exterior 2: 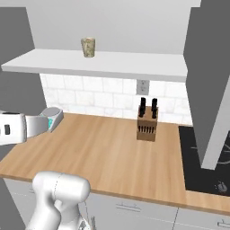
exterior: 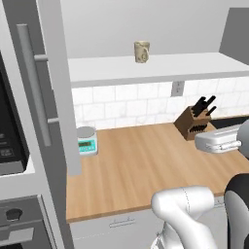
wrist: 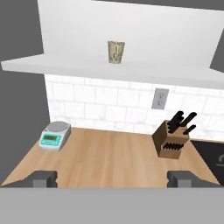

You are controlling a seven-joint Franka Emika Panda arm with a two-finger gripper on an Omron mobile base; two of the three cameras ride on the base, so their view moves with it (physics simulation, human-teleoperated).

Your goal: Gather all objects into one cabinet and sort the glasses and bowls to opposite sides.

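- The gripper is seen in the hand view with its two dark fingertips spread wide apart at the bottom edge; nothing is held between them, and the jaws are read as fully open and empty.
- The gripper is held well back from the shelf, over the wooden counter, and is pointed toward the back wall.
- One beige speckled glass is shown upright at about 12 o'clock from the gripper, on the white shelf of the open cabinet; it is also marked in the left base view and the right base view.
- The glass is judged tall and narrow; it could be tipped or pushed toward the back wall if it is met by one fingertip before the other.
- The shelf's front edge lies between gripper and glass; a low approach could be stopped against it.
- A scale at 10 o'clock and a knife block at 2 o'clock stand on the counter; a wide swing of the arm could strike either.
- The grey cabinet door stands open at the left; it could be clipped by the arm.
- The bowl and the second glass cannot be placed from these views.
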